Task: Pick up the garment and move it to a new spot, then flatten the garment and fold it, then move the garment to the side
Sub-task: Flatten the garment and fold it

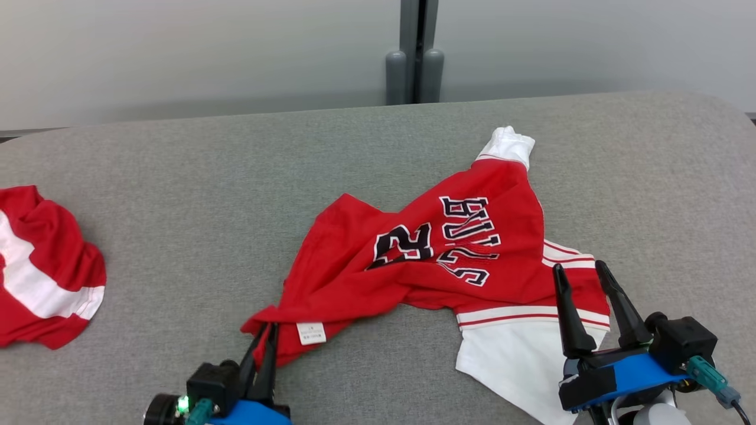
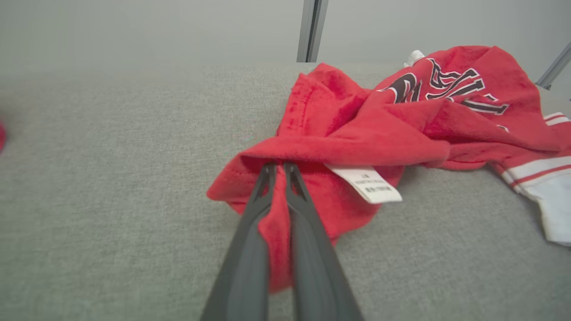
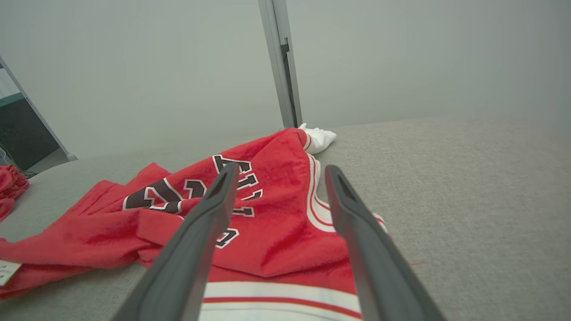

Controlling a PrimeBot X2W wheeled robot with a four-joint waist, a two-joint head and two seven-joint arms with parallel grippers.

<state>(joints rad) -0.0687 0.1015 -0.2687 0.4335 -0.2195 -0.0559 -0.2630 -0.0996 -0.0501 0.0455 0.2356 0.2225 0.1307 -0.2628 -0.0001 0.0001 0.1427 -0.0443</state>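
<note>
In the head view the garment [image 1: 449, 254], a red jersey with white trim, lies crumpled across the middle of the grey table [image 1: 177, 177], its lettering turned sideways; judged from this, flattening, folding and the move to the side are all left to do, and whether this is already its new spot cannot be told. At the lower left the left gripper [image 1: 267, 333] is clenched on the jersey's near red corner, just beside a white label [image 1: 311, 332]; at the lower right the right gripper [image 1: 579, 267] stands spread wide over the striped hem, grasping nothing. A red-and-white cloth [image 1: 41, 265] sits at the left edge, well apart.

In the left wrist view the fingers meet at centre frame; red fabric is bunched between them, and the label lies just to their right.

In the right wrist view the fingers splay apart at the bottom, with the jersey's striped edge between and beneath them; whether they touch the cloth cannot be told.
</note>
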